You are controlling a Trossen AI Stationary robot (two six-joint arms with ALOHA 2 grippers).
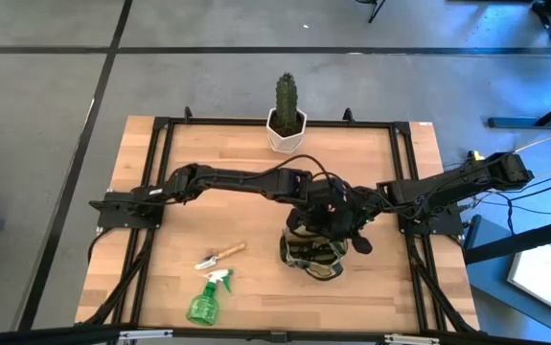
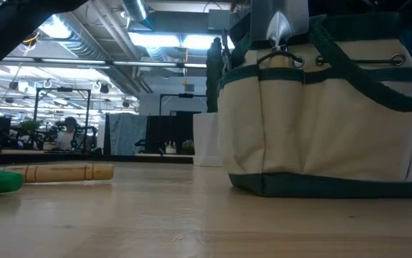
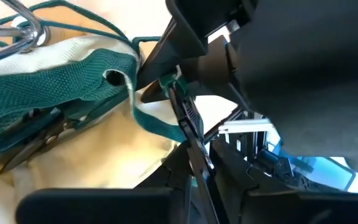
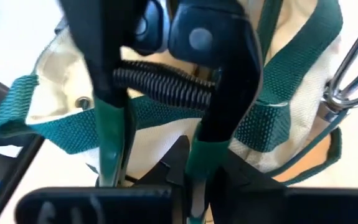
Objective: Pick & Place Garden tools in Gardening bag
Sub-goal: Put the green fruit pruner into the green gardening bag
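Left gripper (image 1: 325, 213) and right gripper (image 1: 354, 217) both over tan canvas gardening bag with green webbing straps (image 1: 313, 251), right of table centre. Both closed on green-handled pruning shears, at bag mouth. On wooden table (image 1: 256, 153): one wooden-handled silver trowel (image 1: 219, 256), one translucent green spray bottle (image 1: 206, 298). One green cactus in white pot (image 1: 286, 117) at far edge.

high: overhead, straight down on the whole worktop (image 1: 371, 153) | low: at worktop height, level, close to the gardening bag (image 2: 327, 122), room beyond | left wrist: tight on the bag's green strap (image 3: 98, 68) | right wrist: tight on the bag's rim | shared: bag in all four
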